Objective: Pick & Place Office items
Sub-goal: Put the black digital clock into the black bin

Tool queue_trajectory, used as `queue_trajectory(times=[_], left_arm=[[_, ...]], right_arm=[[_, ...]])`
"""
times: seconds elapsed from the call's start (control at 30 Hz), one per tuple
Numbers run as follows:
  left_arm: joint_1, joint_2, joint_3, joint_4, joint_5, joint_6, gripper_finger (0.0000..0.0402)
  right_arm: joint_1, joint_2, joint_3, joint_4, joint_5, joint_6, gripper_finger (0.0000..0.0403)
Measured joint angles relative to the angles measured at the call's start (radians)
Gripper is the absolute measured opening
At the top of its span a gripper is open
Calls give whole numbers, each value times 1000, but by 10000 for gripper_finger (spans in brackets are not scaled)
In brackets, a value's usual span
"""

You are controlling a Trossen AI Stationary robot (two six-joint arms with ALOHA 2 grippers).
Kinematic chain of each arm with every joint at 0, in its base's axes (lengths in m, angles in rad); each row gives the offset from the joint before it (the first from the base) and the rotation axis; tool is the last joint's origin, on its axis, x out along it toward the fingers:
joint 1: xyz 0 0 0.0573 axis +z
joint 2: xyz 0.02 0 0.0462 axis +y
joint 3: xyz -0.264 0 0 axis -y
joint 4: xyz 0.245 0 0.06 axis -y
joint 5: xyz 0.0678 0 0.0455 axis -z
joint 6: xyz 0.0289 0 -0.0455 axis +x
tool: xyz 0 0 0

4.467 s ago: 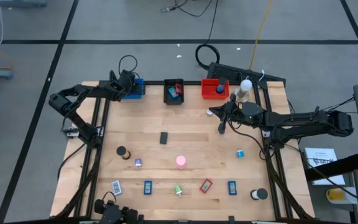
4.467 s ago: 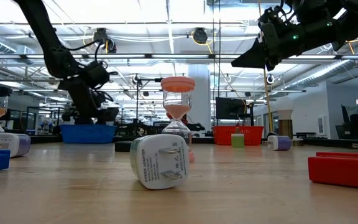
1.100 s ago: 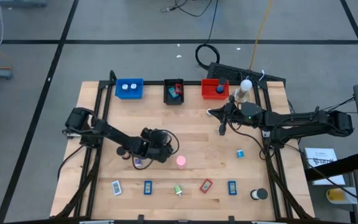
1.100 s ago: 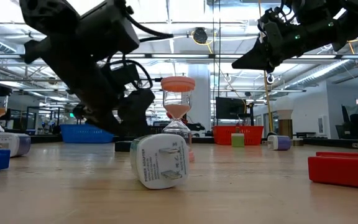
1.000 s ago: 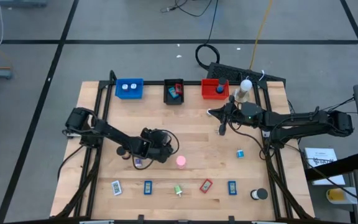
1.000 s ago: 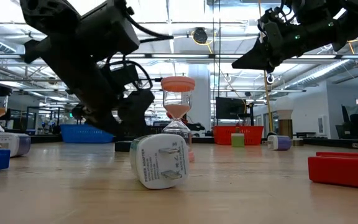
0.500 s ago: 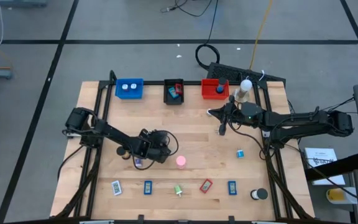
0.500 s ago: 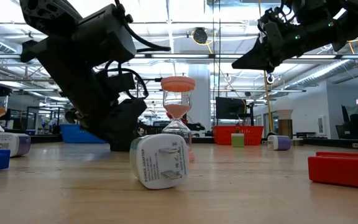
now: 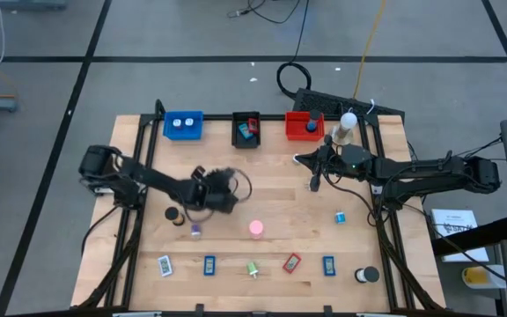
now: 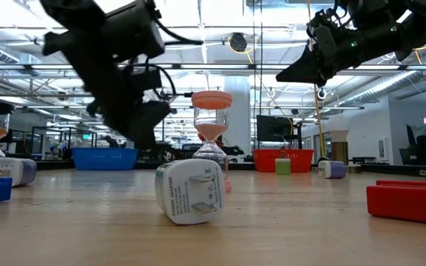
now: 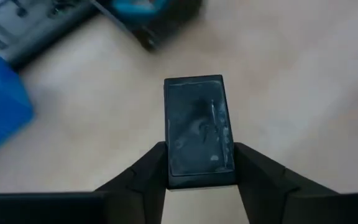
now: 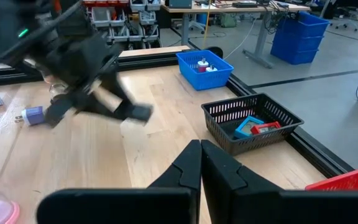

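While the right gripper (image 9: 313,182) hangs with its fingers pressed together above the wooden table (image 9: 280,198) in front of the red tray (image 9: 304,126), the left gripper (image 11: 199,167) grasps a flat black rectangular item (image 11: 199,130) between its fingers, raised above the table's left-centre part, near the pink hourglass (image 9: 256,229).

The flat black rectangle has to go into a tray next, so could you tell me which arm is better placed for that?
The left. Its gripper is already shut on the black rectangle, lifted over the table. The right gripper is shut on nothing, nearer the red tray.
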Motion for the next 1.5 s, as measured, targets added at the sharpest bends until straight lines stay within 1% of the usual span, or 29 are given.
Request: queue_trajectory(times=[0.07,0.17,0.23,0.33,0.4,0.5,0.67,0.8,1.0,1.1,1.3,1.5], left_arm=[[66,-47,0,36,-7,85,166],[196,-95,0,139,8,252,163],[298,-103,0,237,101,366,162],[448,-92,1,399,339,480,162],[527,-74,1,483,465,524,162],[607,-40,1,561,572,545,162],[676,34,11,586,660,544,162],[688,110,76,587,689,545,162],[690,210,219,480,683,582,162],[693,248,271,436,672,587,162],[721,293,314,397,655,566,176],[737,299,314,389,648,533,171]], right_arm=[[0,0,0,0,0,0,1],[0,0,0,1,0,0,1],[0,0,0,1,0,0,1],[0,0,0,2,0,0,1],[0,0,0,3,0,-3,1],[0,0,0,4,0,-7,1],[-1,0,0,9,0,-8,1],[-1,0,0,13,0,-8,1],[-1,0,0,12,0,-8,1],[-1,0,0,12,0,-8,1],[-1,0,0,7,0,-8,1],[-1,0,0,8,0,-8,2]])
